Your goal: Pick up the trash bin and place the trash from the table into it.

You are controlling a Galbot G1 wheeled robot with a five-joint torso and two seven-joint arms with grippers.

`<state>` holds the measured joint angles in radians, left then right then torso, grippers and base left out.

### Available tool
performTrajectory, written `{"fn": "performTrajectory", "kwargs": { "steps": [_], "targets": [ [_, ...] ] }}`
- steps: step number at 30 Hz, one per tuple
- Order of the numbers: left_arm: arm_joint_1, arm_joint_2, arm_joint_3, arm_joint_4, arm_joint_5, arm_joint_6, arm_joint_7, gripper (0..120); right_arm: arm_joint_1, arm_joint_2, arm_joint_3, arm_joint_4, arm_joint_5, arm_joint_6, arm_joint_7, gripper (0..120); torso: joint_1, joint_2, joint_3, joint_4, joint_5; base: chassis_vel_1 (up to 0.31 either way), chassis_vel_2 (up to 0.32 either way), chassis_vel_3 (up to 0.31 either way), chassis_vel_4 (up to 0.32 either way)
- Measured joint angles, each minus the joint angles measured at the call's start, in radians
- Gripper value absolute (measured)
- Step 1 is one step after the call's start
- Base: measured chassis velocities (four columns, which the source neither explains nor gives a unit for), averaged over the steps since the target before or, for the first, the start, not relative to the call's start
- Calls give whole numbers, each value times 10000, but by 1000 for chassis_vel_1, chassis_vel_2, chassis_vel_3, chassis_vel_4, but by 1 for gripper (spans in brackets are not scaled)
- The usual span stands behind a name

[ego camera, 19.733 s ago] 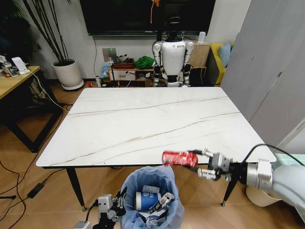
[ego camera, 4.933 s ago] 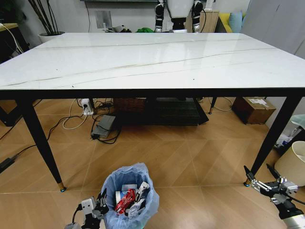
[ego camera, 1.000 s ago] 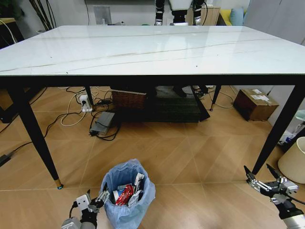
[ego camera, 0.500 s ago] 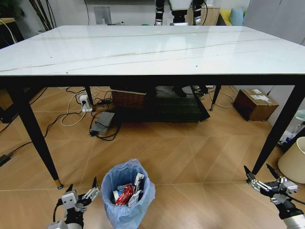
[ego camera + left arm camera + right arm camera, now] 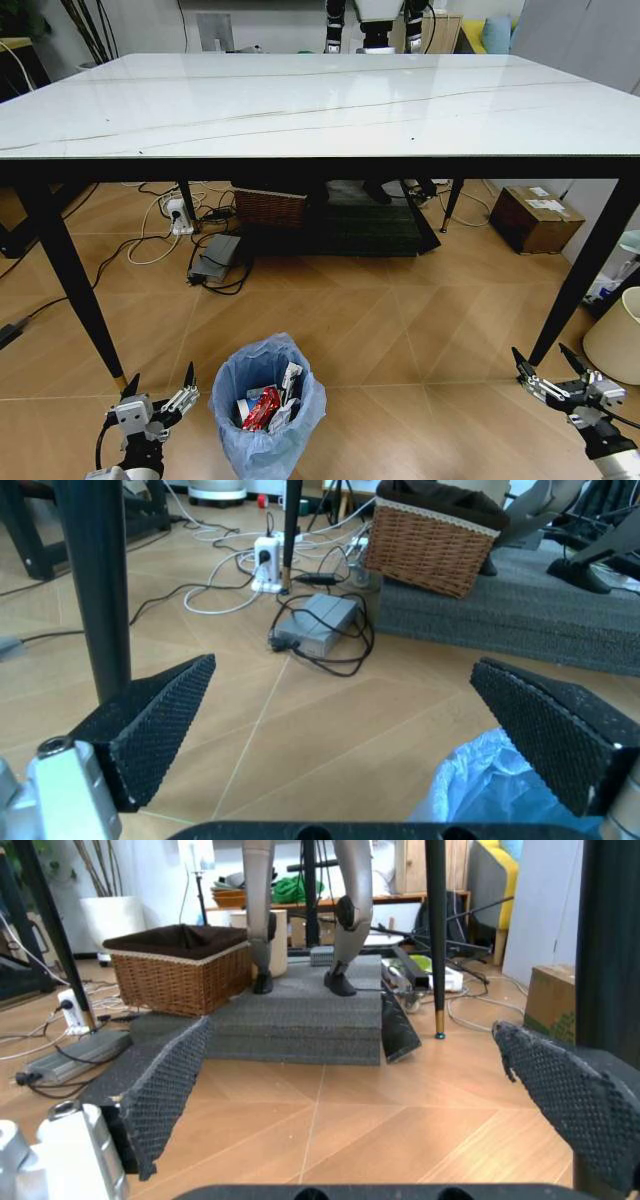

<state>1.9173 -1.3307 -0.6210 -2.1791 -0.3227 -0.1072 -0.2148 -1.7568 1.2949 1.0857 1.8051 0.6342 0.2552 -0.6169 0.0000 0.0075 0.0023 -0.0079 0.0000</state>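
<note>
The bin [image 5: 267,405] stood upright on the floor in front of the counter [image 5: 320,105], holding the trash [image 5: 264,404], a red wrapper uppermost. The left claw [image 5: 158,392] was the nearer one, spread wide just beside the bin, with the bag's blue edge between its pads in the left wrist view [image 5: 500,787]; the right claw [image 5: 550,372], also wide, hung well apart by the counter's front right leg. A second earlier the left claw sat at the bin's rim; now it stood clear, while the bin had stayed put.

Most of the trash [image 5: 268,402] sits down inside the bin [image 5: 268,400] (a red wrapper and some white pieces show; the rest can't be told apart). The table [image 5: 320,105] runs off both sides of the head view. A cream bin [image 5: 616,335] is cut by the edge.
</note>
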Motion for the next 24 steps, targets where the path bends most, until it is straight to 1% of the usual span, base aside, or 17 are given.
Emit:
{"fn": "performTrajectory", "kwargs": {
  "steps": [24],
  "targets": [
    [-11,-1,22,12,-34,28,-3,100,0,0,0,0,0,0,0,100,0,0,0,0,0,0,0,0,0]
  ]
}}
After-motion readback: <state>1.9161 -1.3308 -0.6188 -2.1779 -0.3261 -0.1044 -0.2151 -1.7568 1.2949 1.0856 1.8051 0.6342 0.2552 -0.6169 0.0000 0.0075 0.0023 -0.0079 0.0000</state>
